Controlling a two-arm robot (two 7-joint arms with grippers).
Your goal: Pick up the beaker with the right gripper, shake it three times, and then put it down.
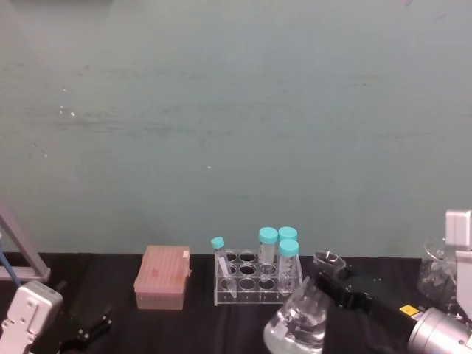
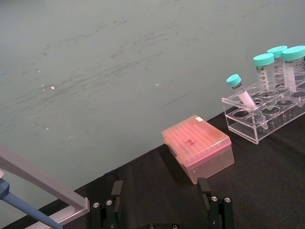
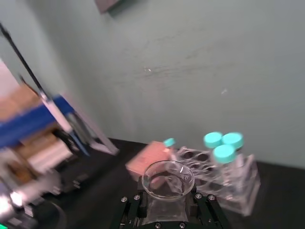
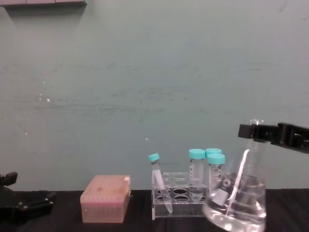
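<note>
Nearest to us, at the front right of the black table [image 1: 192, 324], our right gripper [image 1: 333, 282] reaches in from the right and clamps the beaker [image 1: 299, 321] just under its flared rim. We hold it by the narrow neck because the wide base would not fit between the fingers, and because the heavy, liquid-filled bottom can then hang below the grip. In the chest view the beaker [image 4: 239, 203] leans, its base tipped to the left. It seems to be just clear of the table, though we cannot be sure. The liquid rides up one side, so we judge this to be the shaking step. In the right wrist view the fingers [image 3: 131, 207] press the glass on both sides, closed only as far as the neck allows.

Our left gripper [image 1: 88, 330] sits parked at the front left, its fingers [image 2: 116, 191] spread apart and holding nothing.

Farther back stand the clear tube rack [image 1: 257, 284] with its teal-capped tubes [image 1: 287, 249] and, to its left, the pink tip box [image 1: 162, 276]. Both are well apart from the swinging flask. Behind them is the green wall [image 1: 236, 110].
</note>
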